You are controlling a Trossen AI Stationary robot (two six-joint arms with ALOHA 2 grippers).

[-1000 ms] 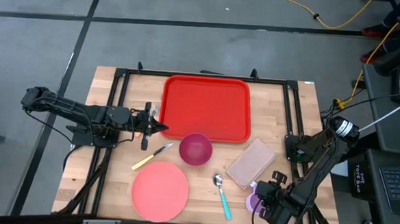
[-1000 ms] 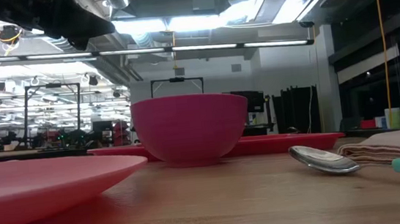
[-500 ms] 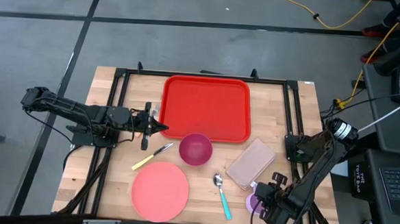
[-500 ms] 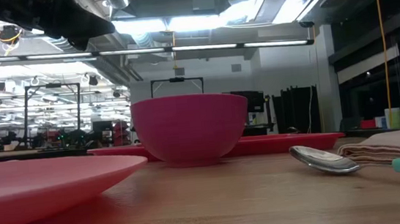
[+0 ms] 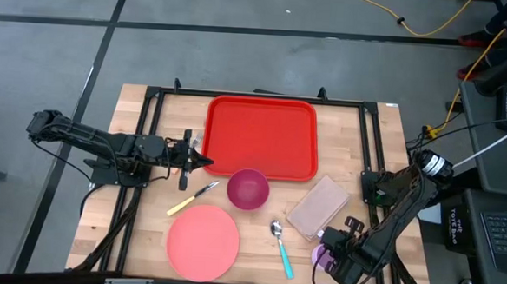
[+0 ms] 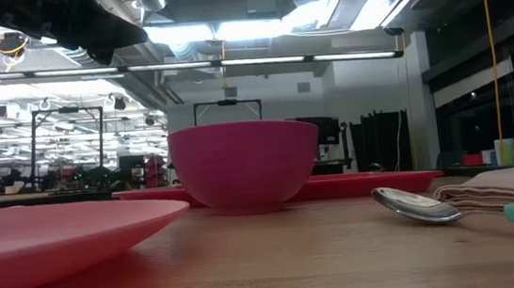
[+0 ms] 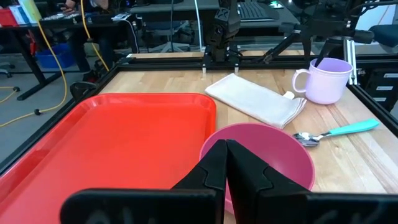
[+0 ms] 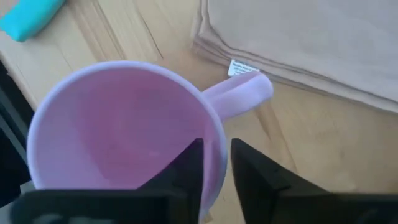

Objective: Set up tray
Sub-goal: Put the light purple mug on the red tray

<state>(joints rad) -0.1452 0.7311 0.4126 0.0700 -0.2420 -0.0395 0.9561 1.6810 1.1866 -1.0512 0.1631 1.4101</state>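
The red tray (image 5: 261, 136) lies at the table's far middle and also shows as the tray (image 7: 112, 143) in the left wrist view. My left gripper (image 5: 205, 162) is shut and hovers by the tray's near left corner, pointing at the magenta bowl (image 5: 247, 189). My right gripper (image 5: 333, 255) is at the near right, closing on the lilac mug (image 5: 319, 255), which stands on the table beside the beige napkin (image 5: 318, 206). In the right wrist view the right gripper (image 8: 216, 165) sits over the mug (image 8: 118, 124). My right gripper is closing on the mug's wall at the rim (image 8: 214, 144), just beside the handle (image 8: 242, 93). One finger (image 8: 186, 171) is inside the cup and the other finger (image 8: 255, 171) outside. It comes from above, pointing down. The mug stands upright on the table.
A salmon-pink plate (image 5: 202, 241) lies near the front edge, a yellow-handled knife (image 5: 191, 198) left of the bowl, and a teal-handled spoon (image 5: 281, 246) between plate and mug. A black frame (image 5: 371, 139) runs around the table. The tray's inside is bare.
My right arm has shifted a little toward the table's left over the mug. Nothing else has moved.
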